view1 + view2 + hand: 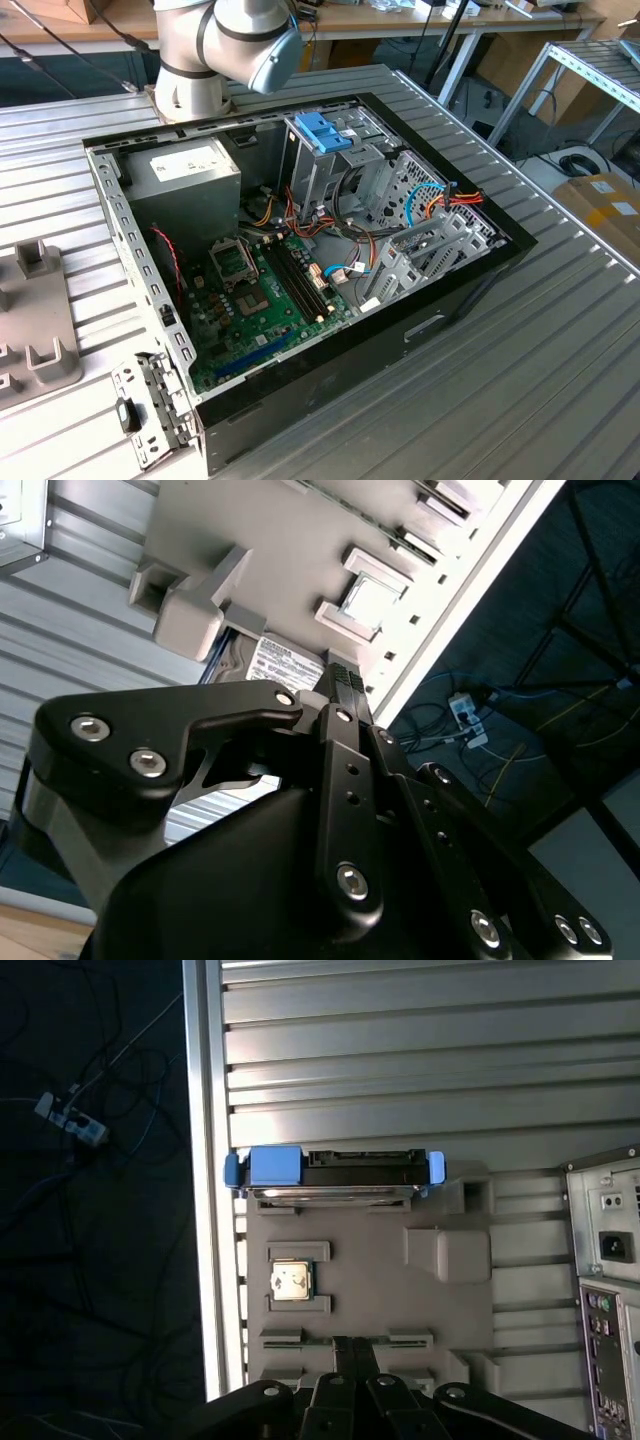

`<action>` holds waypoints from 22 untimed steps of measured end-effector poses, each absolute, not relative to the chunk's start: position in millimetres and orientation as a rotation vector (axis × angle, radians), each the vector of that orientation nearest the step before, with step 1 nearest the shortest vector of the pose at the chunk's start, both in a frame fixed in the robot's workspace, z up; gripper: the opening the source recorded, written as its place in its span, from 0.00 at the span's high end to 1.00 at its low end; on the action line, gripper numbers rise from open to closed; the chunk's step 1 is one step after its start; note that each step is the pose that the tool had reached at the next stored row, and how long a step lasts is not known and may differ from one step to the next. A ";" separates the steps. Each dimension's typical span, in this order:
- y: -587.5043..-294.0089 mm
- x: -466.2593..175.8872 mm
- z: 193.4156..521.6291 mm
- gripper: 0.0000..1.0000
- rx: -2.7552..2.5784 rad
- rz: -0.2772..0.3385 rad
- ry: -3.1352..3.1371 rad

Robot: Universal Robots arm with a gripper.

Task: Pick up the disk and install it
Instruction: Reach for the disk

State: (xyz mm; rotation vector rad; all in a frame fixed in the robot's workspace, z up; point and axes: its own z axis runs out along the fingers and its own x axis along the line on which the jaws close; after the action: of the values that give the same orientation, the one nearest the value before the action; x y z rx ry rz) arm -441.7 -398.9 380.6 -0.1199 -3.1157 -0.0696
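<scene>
Black gripper [353,1343], jaws closed on nothing with the fingertips touching each other, over the near edge of a grey fixture plate [380,1260] in the first wrist view. Square processor chip [292,1281] seated in a pocket near the plate's left edge. Beyond it, the disk [335,1175] stands on its long edge in a slot along the plate's far edge, silver body in a blue carrier, apart from the gripper. Plate lies against one edge of the ribbed metal table [400,1060]. Exterior view: open computer case [430,320] near the table's middle; blue handle [322,132] atop its drive cage [318,175]
</scene>
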 end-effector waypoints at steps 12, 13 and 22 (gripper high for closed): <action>-398.9 -450.1 380.2 0.90 -0.120 -0.070 -3.116; -399.0 -450.5 380.2 0.90 -0.120 -0.070 -3.116; -398.9 -455.1 380.0 0.90 -0.120 -0.070 -3.116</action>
State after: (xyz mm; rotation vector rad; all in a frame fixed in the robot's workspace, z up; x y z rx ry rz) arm -455.1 -398.9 380.0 -0.1200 -3.1157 -0.0697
